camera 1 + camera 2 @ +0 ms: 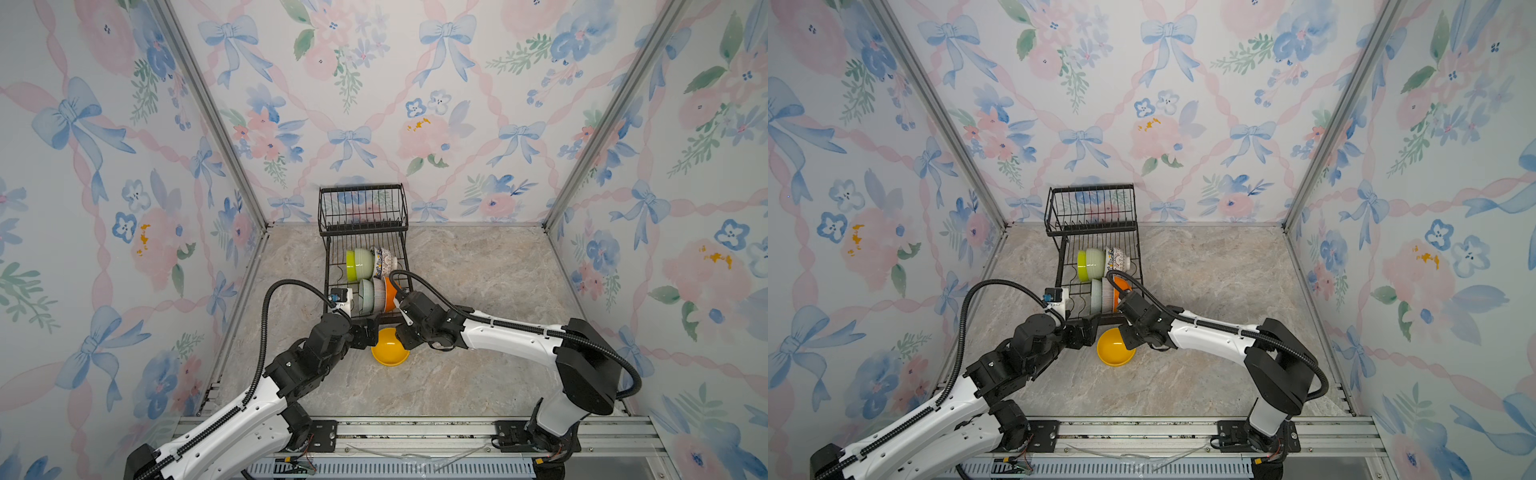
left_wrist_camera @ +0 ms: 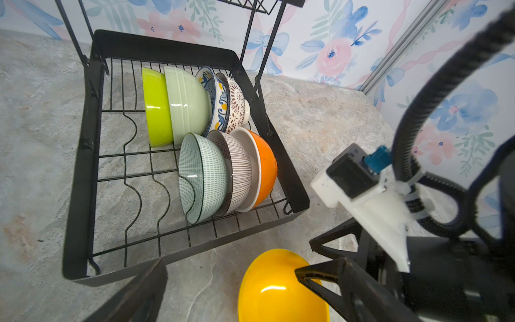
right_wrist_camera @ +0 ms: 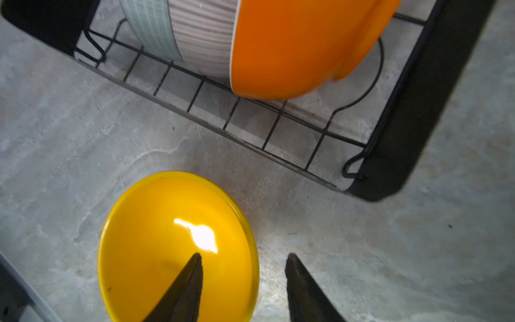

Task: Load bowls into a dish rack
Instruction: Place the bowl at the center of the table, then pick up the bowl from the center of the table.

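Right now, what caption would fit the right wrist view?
Open fingers straddle the rim of the yellow bowl beside the dish rack, where the orange bowl stands.

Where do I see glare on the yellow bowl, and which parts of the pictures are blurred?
Right wrist view: strong white glare spot inside the round glossy yellow bowl; the black wire dish rack's corner is smeared. Left wrist view: smaller highlight on that bowl; the left gripper's near finger is soft. In both top views: even light, a small highlight on it.
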Controlling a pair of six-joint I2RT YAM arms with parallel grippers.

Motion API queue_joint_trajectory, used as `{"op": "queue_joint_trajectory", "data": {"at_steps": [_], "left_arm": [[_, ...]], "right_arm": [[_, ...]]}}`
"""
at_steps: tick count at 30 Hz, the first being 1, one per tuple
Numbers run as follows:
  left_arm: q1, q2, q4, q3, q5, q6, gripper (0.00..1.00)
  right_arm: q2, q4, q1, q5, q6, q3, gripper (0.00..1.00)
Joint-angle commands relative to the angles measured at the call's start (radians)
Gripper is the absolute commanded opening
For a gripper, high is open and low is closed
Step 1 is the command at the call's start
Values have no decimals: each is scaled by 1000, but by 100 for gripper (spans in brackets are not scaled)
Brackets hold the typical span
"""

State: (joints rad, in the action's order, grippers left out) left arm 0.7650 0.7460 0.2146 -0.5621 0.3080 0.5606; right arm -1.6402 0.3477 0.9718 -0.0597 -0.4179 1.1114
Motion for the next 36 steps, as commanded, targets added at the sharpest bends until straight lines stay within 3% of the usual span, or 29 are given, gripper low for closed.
{"op": "queue_joint_trajectory", "data": {"at_steps": [1,9,15,26,36], "left_arm": [[-6,20,9,-34,-27,-21,98],[9,105,8,-77,-70,-42,97],[69,178,8,-106,-62,-56,96],[155,360,6,-155,-79,-72,94],[228,545,-17,-207,-122,-81,86]], "right_arm": [[76,22,10,-2,8,33,60],[222,22,0,-27,30,-24,82],[335,9,-26,-15,31,-137,99],[604,-98,-46,25,8,-426,96],[698,-150,-53,60,-65,-560,96]]}}
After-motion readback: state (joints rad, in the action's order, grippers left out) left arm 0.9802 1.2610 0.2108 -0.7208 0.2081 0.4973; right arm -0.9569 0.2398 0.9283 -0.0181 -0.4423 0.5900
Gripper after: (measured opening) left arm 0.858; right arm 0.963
